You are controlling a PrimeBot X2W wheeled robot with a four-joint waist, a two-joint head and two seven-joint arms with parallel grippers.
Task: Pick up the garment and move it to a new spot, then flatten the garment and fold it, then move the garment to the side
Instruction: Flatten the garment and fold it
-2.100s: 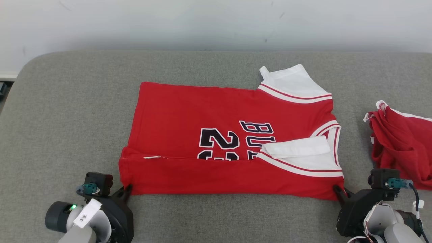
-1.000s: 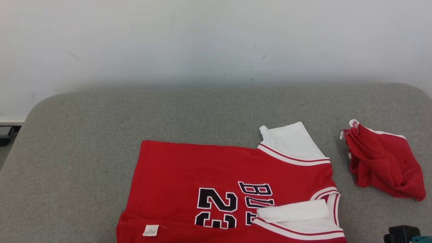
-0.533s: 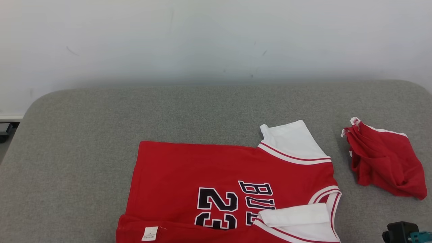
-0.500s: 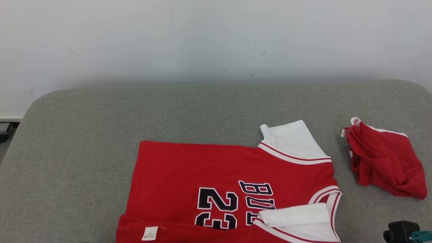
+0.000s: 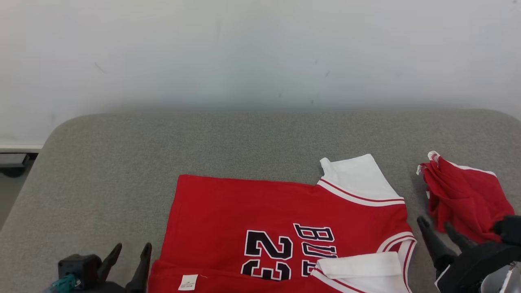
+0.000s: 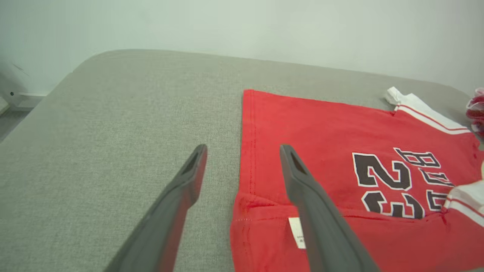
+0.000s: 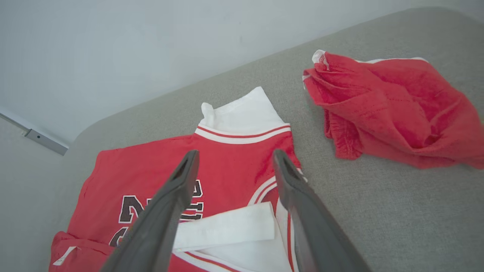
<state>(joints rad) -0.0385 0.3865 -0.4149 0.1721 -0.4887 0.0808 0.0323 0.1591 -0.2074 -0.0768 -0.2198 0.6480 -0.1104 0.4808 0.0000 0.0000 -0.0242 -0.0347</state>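
The garment point(image 5: 260, 215), a red jersey with white sleeves and black "23" lettering, lies flat on the grey surface with its near edge folded over, a white label showing. My left gripper point(image 5: 131, 251) stands open beside the jersey's left edge point(image 6: 245, 151), its fingers straddling that edge in the left wrist view point(image 6: 242, 151) with nothing between them. To the right of the jersey's collar my right gripper point(image 5: 437, 228) is open and empty. In the right wrist view the right gripper point(image 7: 234, 156) hangs above the jersey's shoulder point(image 7: 242, 124).
A crumpled red cloth point(image 5: 464, 199) with white trim lies at the right, just behind my right gripper; it also appears as a red heap point(image 7: 393, 105). The grey padded surface point(image 5: 122, 162) ends at a pale wall behind and rounds off at the left.
Both grippers have risen into the head view, open. Two seconds ago they were pinching the jersey's near corners; they have let go. The camera tilted up and shifted.
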